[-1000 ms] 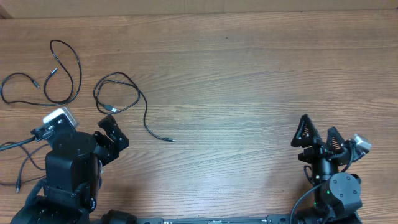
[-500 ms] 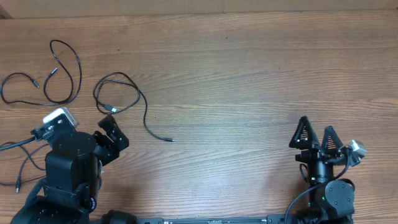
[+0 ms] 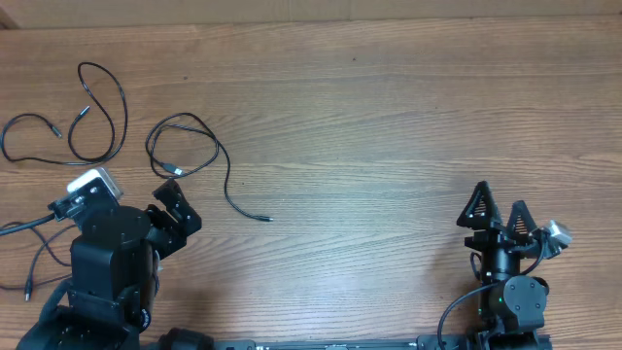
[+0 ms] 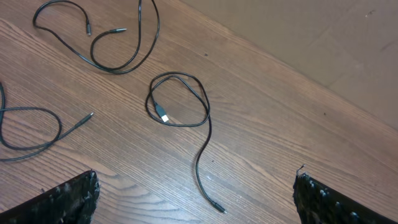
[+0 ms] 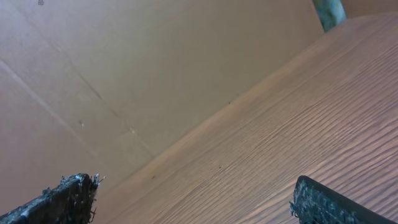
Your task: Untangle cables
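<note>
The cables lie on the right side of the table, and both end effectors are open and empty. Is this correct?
Wrong side: the overhead view shows the cables lying on the left side of the table. The left end effector and the right end effector are open and empty.

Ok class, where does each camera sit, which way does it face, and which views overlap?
Overhead: above the table, facing straight down; cables at left, both arms, left pincer, right pincer.
Left wrist: on the left arm, facing down and forward at the cables; its own fingertips at the bottom corners.
Right wrist: on the right arm, facing low across the table to a cardboard wall; own fingertips below.
Shared: overhead and left wrist show the same cables.
</note>
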You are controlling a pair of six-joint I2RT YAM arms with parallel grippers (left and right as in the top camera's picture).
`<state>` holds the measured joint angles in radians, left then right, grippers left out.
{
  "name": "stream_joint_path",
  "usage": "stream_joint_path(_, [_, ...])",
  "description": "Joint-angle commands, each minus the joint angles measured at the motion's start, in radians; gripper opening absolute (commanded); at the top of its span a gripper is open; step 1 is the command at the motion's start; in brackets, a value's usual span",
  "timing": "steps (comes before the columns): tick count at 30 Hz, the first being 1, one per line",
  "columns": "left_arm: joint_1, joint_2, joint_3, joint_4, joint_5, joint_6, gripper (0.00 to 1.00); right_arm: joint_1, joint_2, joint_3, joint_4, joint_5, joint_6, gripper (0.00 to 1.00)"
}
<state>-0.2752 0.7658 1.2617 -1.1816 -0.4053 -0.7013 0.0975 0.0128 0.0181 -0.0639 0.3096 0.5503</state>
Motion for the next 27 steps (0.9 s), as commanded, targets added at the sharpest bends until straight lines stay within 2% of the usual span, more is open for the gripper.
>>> stream_joint_path(1, [-0.006, 0.001, -0.003, 0.003, -0.021, -0.01, 1.0, -0.026, -0.01, -0.01, 0.009, -0.017, 0.003, 1.0])
stream_joint_path(6, [-0.006, 0.001, -0.003, 0.003, -0.021, -0.01, 1.0, -0.095, -0.01, -0.01, 0.005, -0.121, -0.028, 1.0])
stream_joint_path(12, [-0.006, 0.001, -0.003, 0.003, -0.02, -0.01, 1.0, -0.136, -0.01, -0.011, -0.013, -0.246, -0.236, 1.0])
stream_joint_path(20, [-0.006, 0.001, -0.003, 0.003, -0.02, -0.01, 1.0, -0.135, -0.01, -0.011, -0.015, -0.253, -0.276, 1.0])
stream_joint_path(24, [-0.006, 0.001, -0.003, 0.003, -0.021, -0.01, 0.99, -0.129, -0.01, -0.011, -0.02, -0.306, -0.416, 1.0])
stream_joint_path(27, [-0.006, 0.001, -0.003, 0.003, -0.02, -0.01, 1.0, -0.129, -0.01, -0.011, -0.02, -0.31, -0.425, 1.0])
